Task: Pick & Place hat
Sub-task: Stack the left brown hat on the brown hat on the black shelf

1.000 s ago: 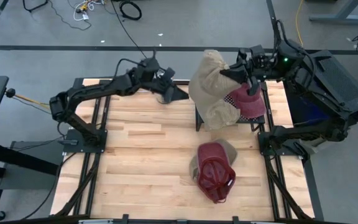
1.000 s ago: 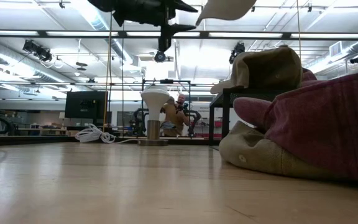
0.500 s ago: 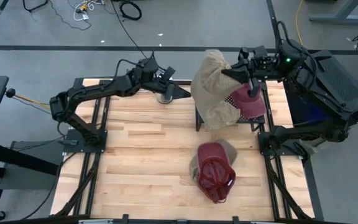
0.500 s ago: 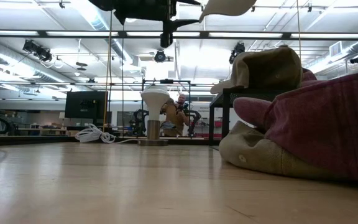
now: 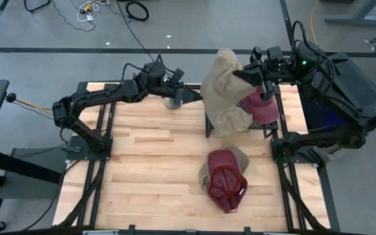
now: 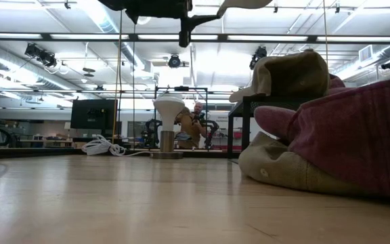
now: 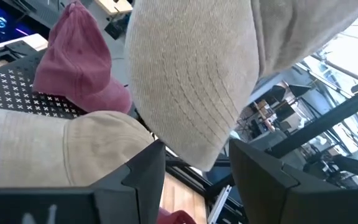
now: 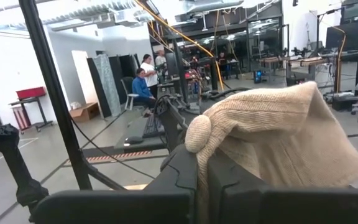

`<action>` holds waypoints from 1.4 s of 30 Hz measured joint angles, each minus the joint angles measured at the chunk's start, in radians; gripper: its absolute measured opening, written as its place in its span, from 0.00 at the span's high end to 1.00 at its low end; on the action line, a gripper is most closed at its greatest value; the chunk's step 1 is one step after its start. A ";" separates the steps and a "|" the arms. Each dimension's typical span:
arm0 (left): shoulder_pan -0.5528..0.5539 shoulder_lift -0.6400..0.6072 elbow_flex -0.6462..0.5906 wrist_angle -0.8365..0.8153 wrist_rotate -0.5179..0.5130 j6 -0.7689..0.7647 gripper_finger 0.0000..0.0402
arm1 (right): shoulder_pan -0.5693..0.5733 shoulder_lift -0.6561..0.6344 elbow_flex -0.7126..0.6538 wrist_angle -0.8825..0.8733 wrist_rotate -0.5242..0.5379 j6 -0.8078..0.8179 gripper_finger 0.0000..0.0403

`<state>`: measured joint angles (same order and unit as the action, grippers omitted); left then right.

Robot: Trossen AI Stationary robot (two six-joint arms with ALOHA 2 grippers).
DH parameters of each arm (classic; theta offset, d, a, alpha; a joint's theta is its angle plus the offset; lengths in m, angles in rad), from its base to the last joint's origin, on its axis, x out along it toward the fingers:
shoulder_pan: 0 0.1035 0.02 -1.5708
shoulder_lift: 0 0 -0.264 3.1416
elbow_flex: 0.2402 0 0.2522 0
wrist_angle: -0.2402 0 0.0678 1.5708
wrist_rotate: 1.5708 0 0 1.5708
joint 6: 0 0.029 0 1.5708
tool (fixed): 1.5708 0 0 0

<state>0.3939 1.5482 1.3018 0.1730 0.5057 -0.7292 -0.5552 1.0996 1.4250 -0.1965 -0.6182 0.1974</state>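
Right gripper pinches tan hat aloft; left gripper, fingers apart, should straddle the brim squarely before closing.

My table and what sits on it

I work over a light wooden butcher-block table framed by dark rails. Toward the near edge, right of the middle, a dark red cap lies on top of a tan cap, whose cloth shows beneath it on the boards; from table height the pair fills the right side, red over tan. At the far edge stands a black rack with a perforated top, bearing more caps. Left of it, a small white-topped stand rests on a round base on the wood.
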 joint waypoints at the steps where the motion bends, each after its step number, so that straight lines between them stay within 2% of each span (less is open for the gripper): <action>1: -0.002 0.000 0.000 0.000 0.000 0.000 0.54 | 0.000 0.000 0.000 0.008 -0.001 0.000 0.99; 6: -0.024 0.000 0.000 0.024 -0.009 0.000 0.54 | 0.000 -0.001 0.000 0.077 -0.023 0.003 0.99; 14: -0.068 0.000 0.000 0.245 -0.011 0.008 0.54 | 0.000 -0.002 0.000 0.109 -0.054 0.003 0.99; 19: -0.079 0.000 0.000 0.286 -0.015 0.009 0.57 | 0.000 -0.002 0.000 0.109 -0.054 0.003 0.99; 23: -0.079 0.000 0.000 0.288 -0.018 0.034 0.68 | 0.000 -0.002 0.000 0.108 -0.054 0.003 0.99; 28: -0.070 -0.003 0.000 0.287 -0.011 0.045 0.94 | -0.001 -0.009 0.000 0.095 -0.086 0.003 0.99; 30: -0.058 -0.011 0.000 0.285 0.014 0.048 0.96 | -0.001 -0.021 0.000 0.077 -0.130 -0.018 0.98; 32: -0.041 -0.025 0.000 0.278 0.033 0.048 0.95 | -0.002 -0.036 0.000 0.054 -0.159 -0.038 0.96; 35: -0.017 -0.047 0.000 0.236 0.043 0.047 0.96 | -0.015 -0.060 0.000 -0.015 -0.138 -0.103 0.91; 42: 0.032 -0.072 0.000 0.131 0.152 -0.021 0.96 | -0.017 -0.086 0.000 -0.175 0.041 -0.334 0.72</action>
<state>0.4262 1.4761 1.3022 0.3035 0.6575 -0.7503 -0.5724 1.0134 1.4254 -0.3720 -0.5768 -0.1371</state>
